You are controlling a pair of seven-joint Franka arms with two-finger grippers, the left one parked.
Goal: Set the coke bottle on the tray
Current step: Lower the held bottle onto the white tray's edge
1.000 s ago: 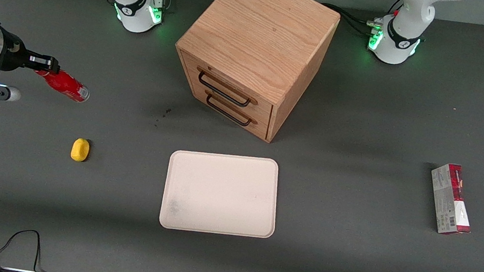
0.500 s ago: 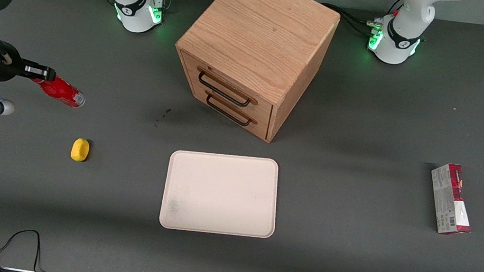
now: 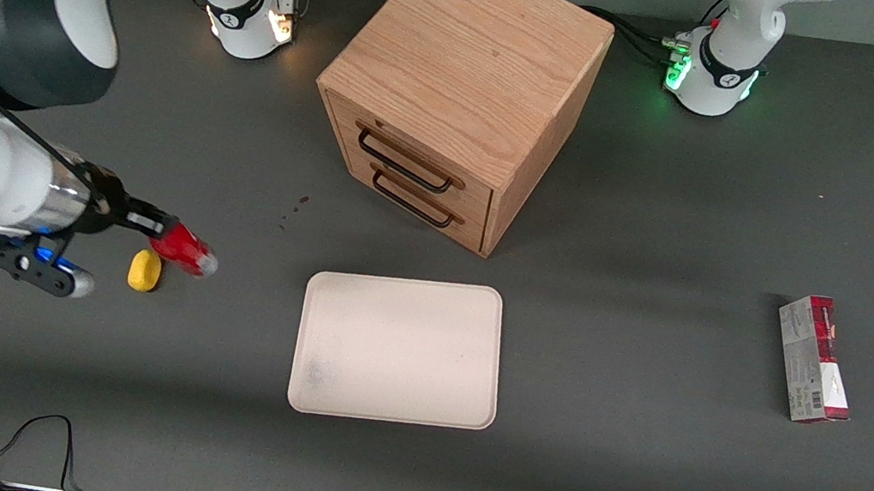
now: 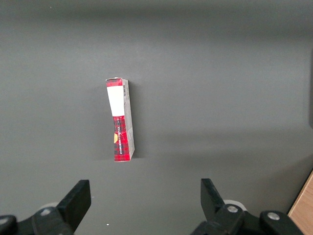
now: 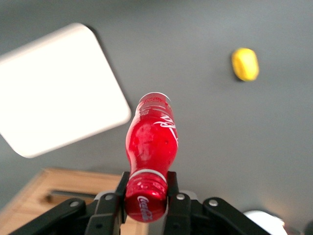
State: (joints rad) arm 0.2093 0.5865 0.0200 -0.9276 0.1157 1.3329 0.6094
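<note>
Coke bottle [image 3: 182, 251] in gripper [image 3: 150, 224], now nearer tray [image 3: 397, 350].

table: dark grey [image 3: 632, 448] | furniture: wooden drawer cabinet [image 3: 460, 93] | light: even

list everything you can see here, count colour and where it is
small red coke bottle: 1, all red with red cap, held off the table by its neck, beside the yellow object
large flat cream-white tray: 1, cream-white, on the table in front of the cabinet drawers, nothing on it
wooden drawer cabinet: 1, light oak with two dark handles, farther from the front camera than the tray
small yellow rounded object: 1, yellow, on the table toward the working arm's end
rectangular carton: 1, red and grey, toward the parked arm's end
right arm's end effector: 1, black, shut on the bottle's neck, not yet over the tray
</note>
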